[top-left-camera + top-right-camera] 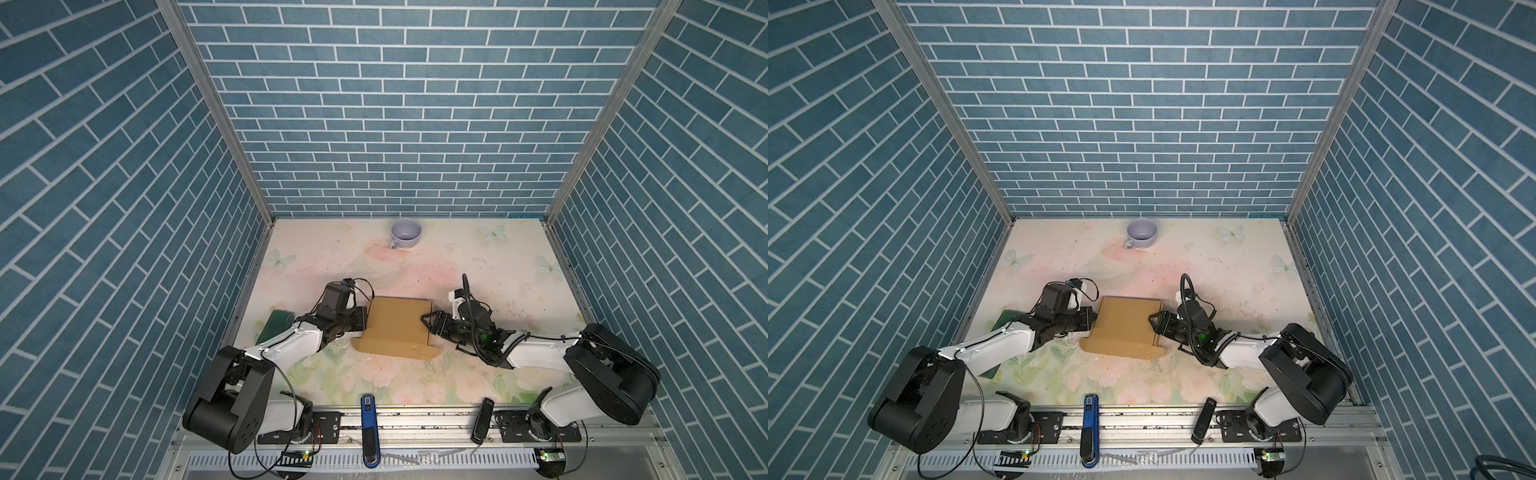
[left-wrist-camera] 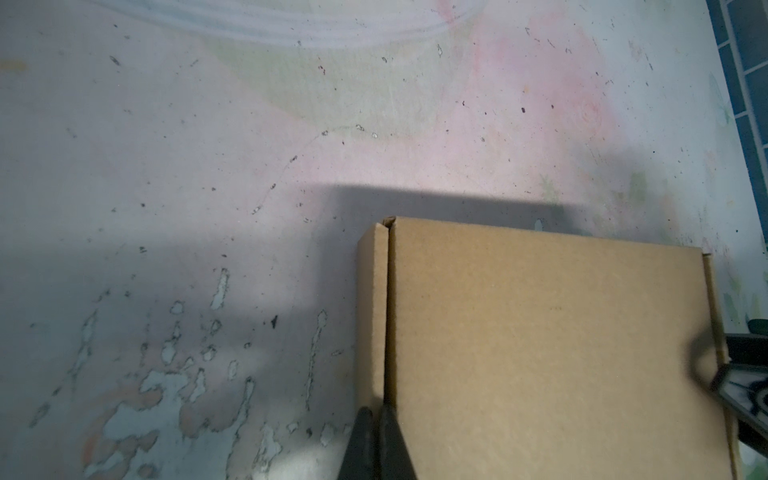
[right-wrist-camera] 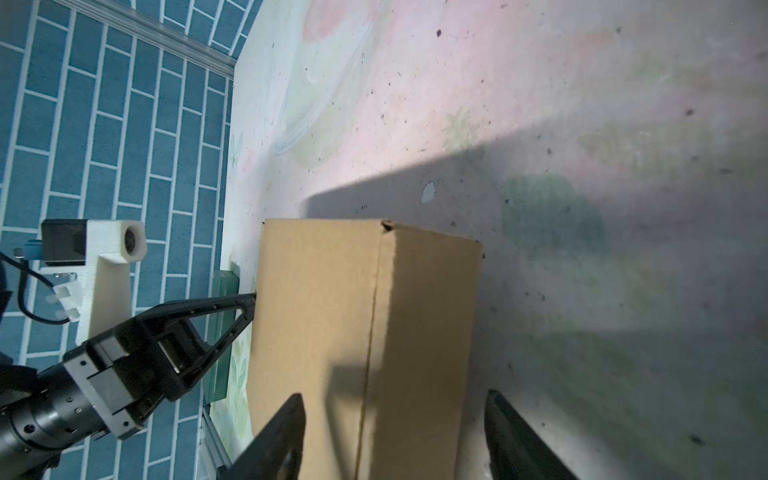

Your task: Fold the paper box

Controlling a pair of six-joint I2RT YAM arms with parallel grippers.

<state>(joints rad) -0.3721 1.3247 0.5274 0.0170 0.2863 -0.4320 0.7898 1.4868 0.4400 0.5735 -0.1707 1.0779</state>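
Mostly the green board (image 1: 276, 326) on the left hides under the left arm, and both wrist views cut off the near end of the paper box (image 1: 397, 328), which lies mid-table between the grippers. Both arms reach low and inward. The left gripper (image 1: 365, 321) is closed, tips against the box's left edge, while the right gripper (image 1: 429, 325) gapes wide, fingers straddling the right edge.

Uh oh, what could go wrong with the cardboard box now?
The paper box has its front flap jutting out, untucked, so the box might pop open. The right gripper is open astride the right wall; closing hard could dent it. The shut left gripper only meets the left edge, so the box might slide.
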